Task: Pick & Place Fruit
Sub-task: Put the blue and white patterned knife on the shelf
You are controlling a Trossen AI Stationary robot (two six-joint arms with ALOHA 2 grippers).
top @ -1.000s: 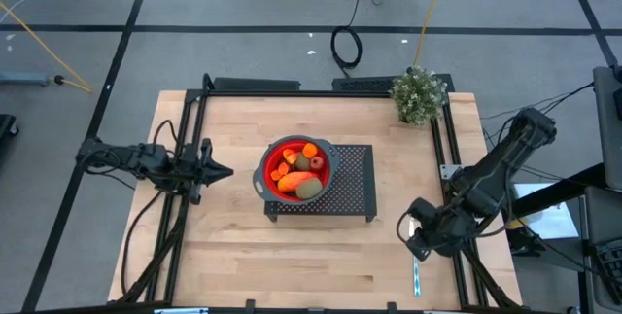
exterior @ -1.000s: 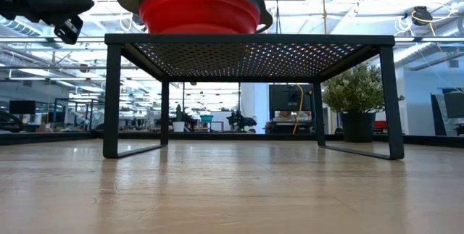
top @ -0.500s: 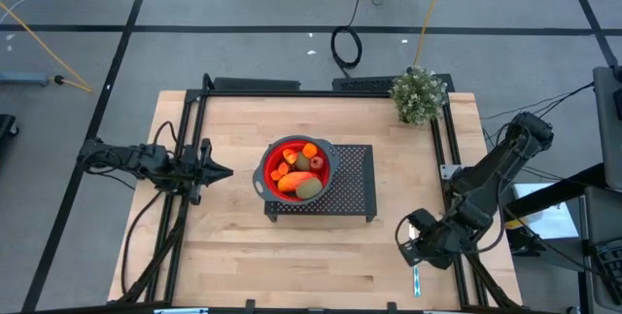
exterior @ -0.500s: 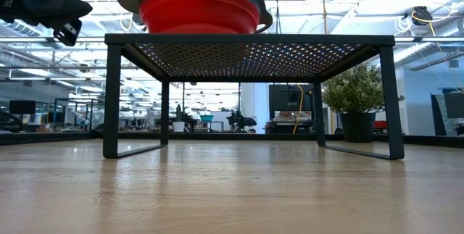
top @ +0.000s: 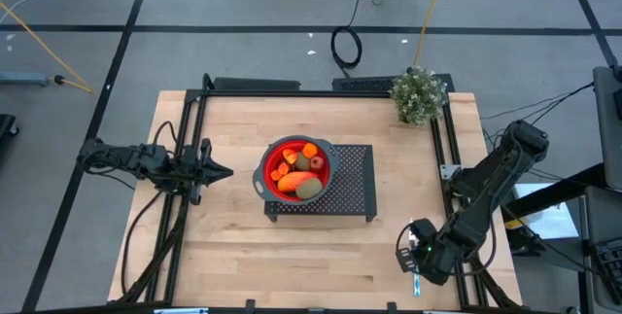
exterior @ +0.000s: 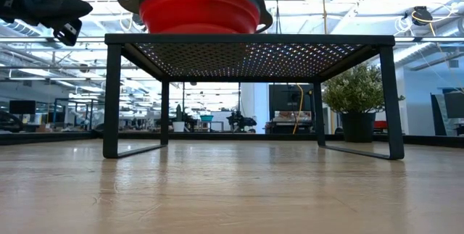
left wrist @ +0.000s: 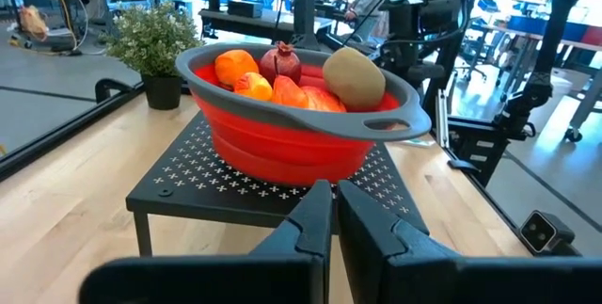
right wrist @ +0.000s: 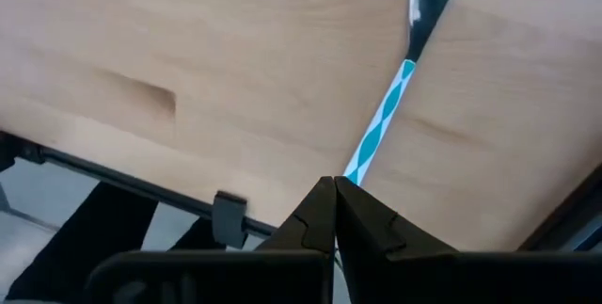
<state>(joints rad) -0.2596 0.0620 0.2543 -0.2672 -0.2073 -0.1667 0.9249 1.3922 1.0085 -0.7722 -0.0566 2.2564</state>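
Red collapsible bowl on the black mesh rack holds the fruit, likely light, rigid plastic, best pinched across each middle; my left end effector and right end effector both sit pinched narrow.

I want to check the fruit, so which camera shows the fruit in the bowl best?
The left wrist view: the fruit sits close and heaped above the bowl rim. The high view shows it small from above; the low view shows only the bowl's outside; the right wrist view misses it.
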